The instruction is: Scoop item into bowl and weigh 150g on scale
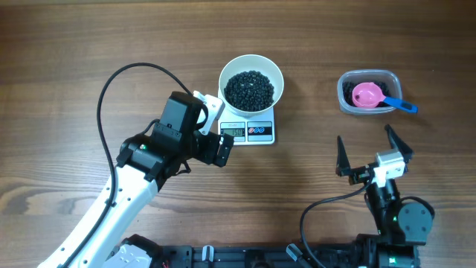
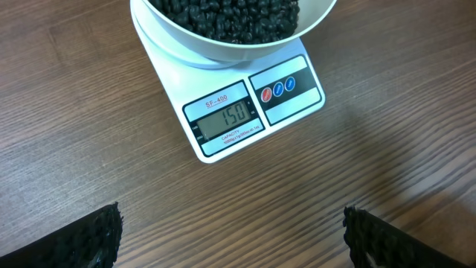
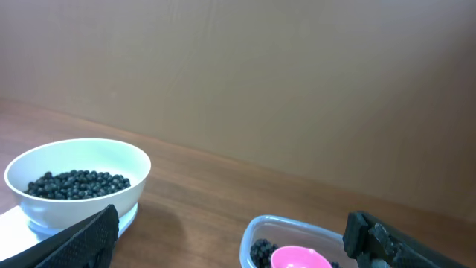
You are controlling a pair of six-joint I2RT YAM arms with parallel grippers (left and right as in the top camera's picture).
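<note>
Above the middle of the counter (image 1: 74, 45), the left pincer (image 1: 216, 126) hangs wide and empty, just in front of the scale (image 2: 253, 112), touching nothing. Over on the right, the right pincer (image 1: 367, 152) is spread wide too, nothing in it, well short of the plastic tub (image 1: 346, 100). Look past the left fingers: the display reads 150, so the weighing looks done. On the scale sits the white bowl (image 1: 251, 59), with a dark heap of beans (image 1: 250, 89) filling its middle. A few more beans lie in the tub, under a pink scoop (image 1: 366, 94) whose blue handle (image 1: 405, 106) pokes out over the rim. Handling, as I judge it: those beans are tiny, hard and smooth, sure to roll and scatter, hopeless to pinch one by one. Any correction should go through the scoop, taken by that free blue handle. The bowl looks stiff and slick, weighted by its load; its rim is the only real grip, and any nudge would likely upset the reading.
</note>
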